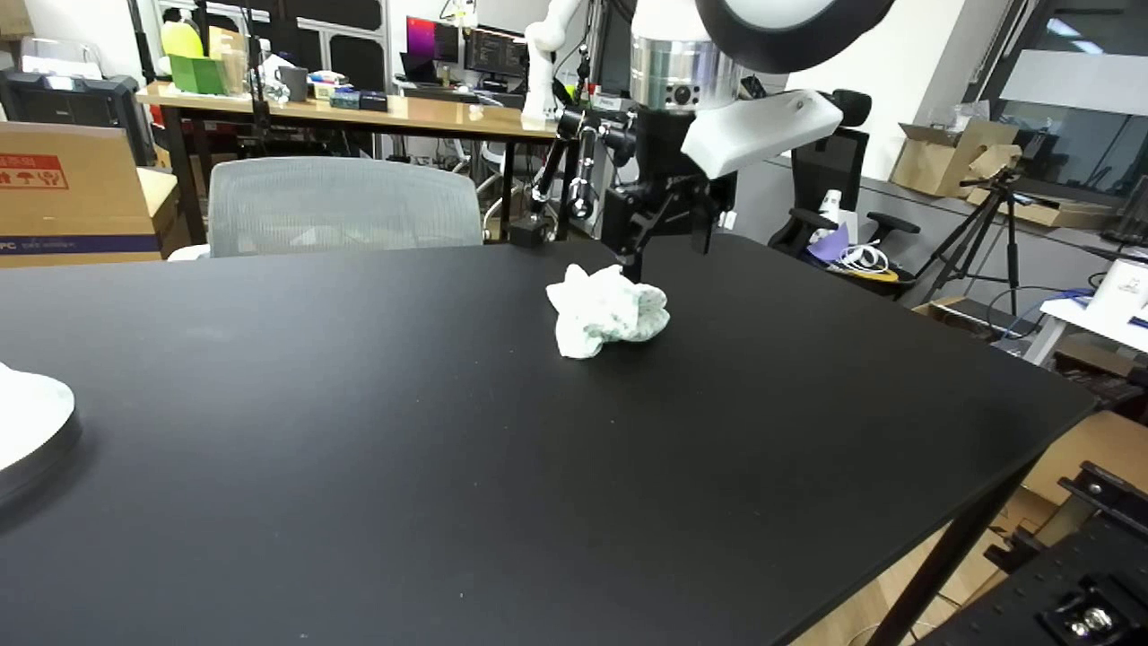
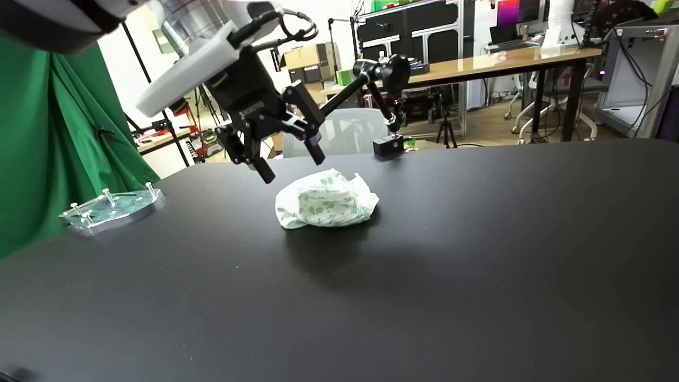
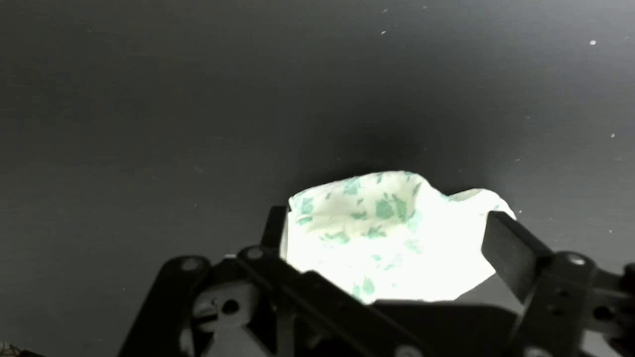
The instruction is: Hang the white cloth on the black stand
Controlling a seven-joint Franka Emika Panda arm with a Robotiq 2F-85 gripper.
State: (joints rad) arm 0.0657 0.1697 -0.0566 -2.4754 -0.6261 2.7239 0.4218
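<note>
The white cloth (image 1: 605,310) lies crumpled on the black table. In an exterior view it shows a green leaf print (image 2: 326,200). In the wrist view the cloth (image 3: 377,238) spans the space between the fingers. My gripper (image 2: 292,163) is open and empty, pointing down just above the cloth; it also shows in an exterior view (image 1: 665,253) and in the wrist view (image 3: 387,220). I cannot tell whether a fingertip touches the cloth. The black stand (image 2: 389,145), a jointed arm on a small block base, is at the table's far edge, also in an exterior view (image 1: 531,231).
A clear plate with upright bolts (image 2: 114,209) lies near the table's edge by a green curtain (image 2: 79,122). A flat rounded white thing (image 1: 34,414) is at the left of an exterior view. A grey mesh chair (image 1: 345,206) stands behind the table (image 1: 430,502).
</note>
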